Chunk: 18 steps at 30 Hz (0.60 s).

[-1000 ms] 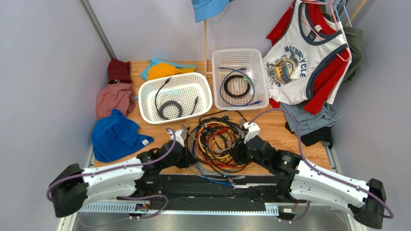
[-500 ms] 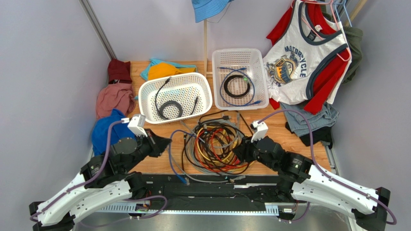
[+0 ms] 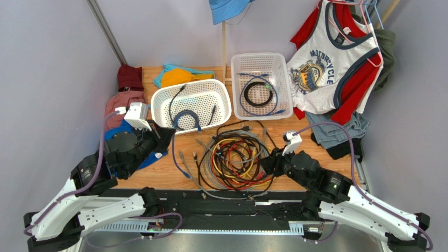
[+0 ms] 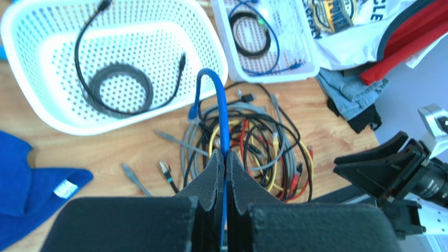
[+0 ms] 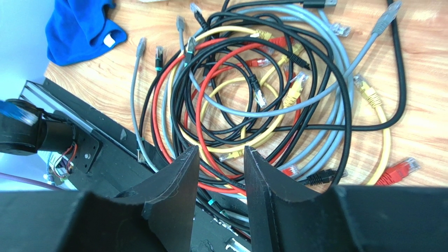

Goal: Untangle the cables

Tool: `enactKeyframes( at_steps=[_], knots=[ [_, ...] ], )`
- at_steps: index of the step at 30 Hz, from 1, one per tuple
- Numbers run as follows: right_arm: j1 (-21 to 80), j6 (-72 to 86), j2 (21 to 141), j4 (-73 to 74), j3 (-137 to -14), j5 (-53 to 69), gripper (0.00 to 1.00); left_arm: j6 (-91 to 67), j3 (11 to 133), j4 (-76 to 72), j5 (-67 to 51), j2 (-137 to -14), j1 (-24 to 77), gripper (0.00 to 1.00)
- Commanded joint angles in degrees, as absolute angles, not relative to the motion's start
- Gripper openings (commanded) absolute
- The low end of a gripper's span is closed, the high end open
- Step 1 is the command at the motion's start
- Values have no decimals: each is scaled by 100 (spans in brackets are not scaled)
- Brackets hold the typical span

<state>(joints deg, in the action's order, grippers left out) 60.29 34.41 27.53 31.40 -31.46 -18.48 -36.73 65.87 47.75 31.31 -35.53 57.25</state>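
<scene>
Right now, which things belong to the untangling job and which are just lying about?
Job: cable tangle; blue cable, pinched in the left gripper; right gripper, open at the tangle's edge; left basket and right basket, holding coiled cables.

Lying about: blue cloth; tank top; jeans; hat; maroon cloth; orange cloth.

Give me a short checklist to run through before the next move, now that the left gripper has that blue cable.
1. Left gripper shut on the blue cable: ok.
2. Blue cable free of the pile: ok; its lower part hangs in the air just left of the pile.
3. Room in the left basket: ok; only one black cable lies in it.
4. Right gripper open and holding nothing: ok; it hangs over the pile.
5. Arms apart from each other: ok.
</scene>
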Motion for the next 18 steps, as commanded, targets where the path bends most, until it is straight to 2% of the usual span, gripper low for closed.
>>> enactKeyframes(
  at_steps=[1,5,8,13,18],
  knots=[
    [6056,3296,2532,3217,-3428,-2056,40,-2849,7285,4246,3471,-4007,5739,0],
    [6064,3348,2303,3331,-3463,-2302,39,-2576,7567,3580,3420,-4560,5739,0],
    [6056,3375,1952,3419,-3507,-2487,39,-2373,7953,3227,3086,-5559,5739,0],
    [6056,3322,1477,3595,-3603,-2733,39,-2039,8981,2760,2428,-6932,5573,0],
    [6056,3445,1503,3840,-3630,-2917,39,-2066,10209,2505,1557,-8409,5064,0]
  ],
)
